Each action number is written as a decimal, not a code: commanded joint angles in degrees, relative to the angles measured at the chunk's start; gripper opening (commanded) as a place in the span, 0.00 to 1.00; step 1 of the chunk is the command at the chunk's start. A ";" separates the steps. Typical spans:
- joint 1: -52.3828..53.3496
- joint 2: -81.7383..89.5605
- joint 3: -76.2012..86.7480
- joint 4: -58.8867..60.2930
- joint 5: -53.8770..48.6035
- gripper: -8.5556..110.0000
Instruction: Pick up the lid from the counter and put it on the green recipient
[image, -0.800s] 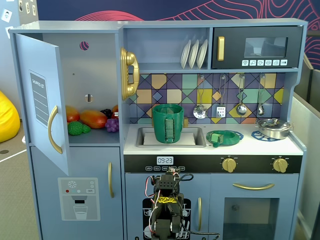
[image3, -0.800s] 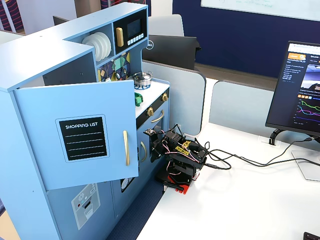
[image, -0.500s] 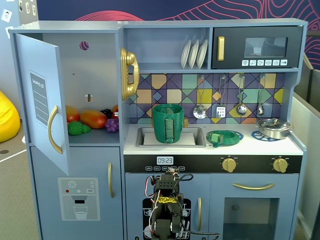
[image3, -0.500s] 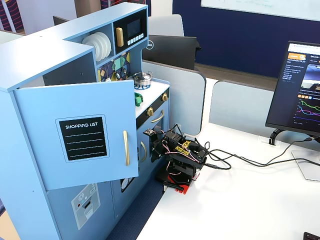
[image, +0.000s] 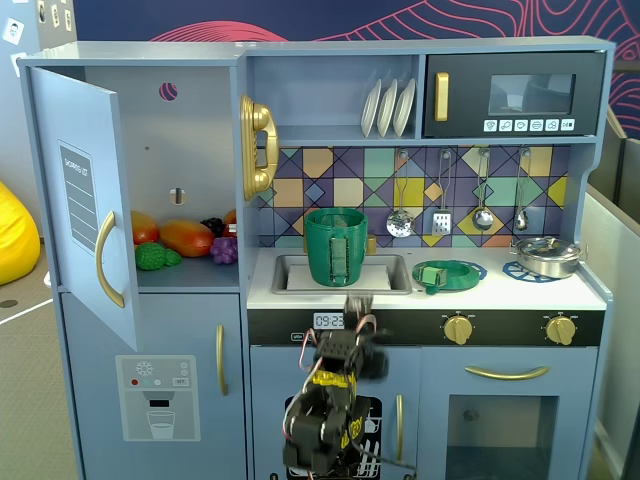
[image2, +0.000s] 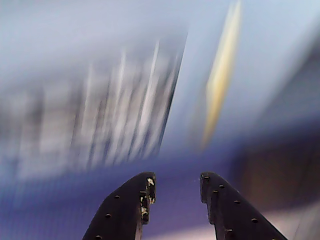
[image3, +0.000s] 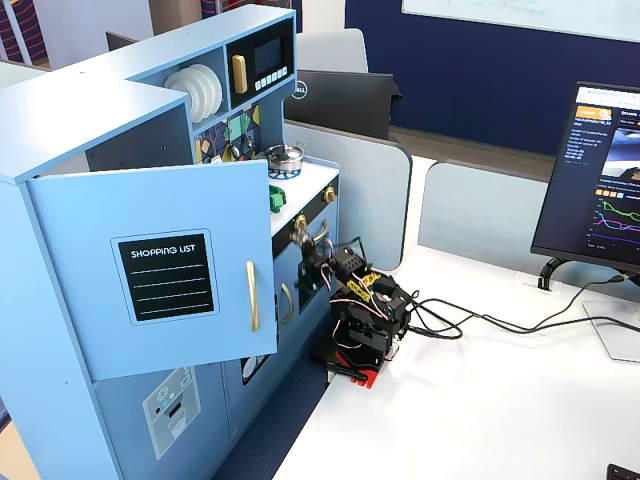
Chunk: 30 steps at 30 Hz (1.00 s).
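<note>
Fixed view: the lid (image: 449, 273) lies flat on the counter — we judge it light, stiff, slippery plastic, best pinched at its knob. Gripper (image2: 176, 184) part-open, empty.

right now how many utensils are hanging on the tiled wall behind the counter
4, hanging in a row under the microwave: a slotted spoon on the left, a small spatula, a ladle, then another spoon on the right above the silver pan. None seem hidden.

wrist view: background motion-blurred, unreadable | hand (image2: 175, 187): base cut off by bottom edge
</note>
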 joint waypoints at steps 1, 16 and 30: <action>4.48 -4.48 -13.80 -12.39 1.14 0.18; 19.07 -12.48 -14.33 -37.00 10.28 0.52; 17.31 -35.24 -22.06 -56.07 9.93 0.51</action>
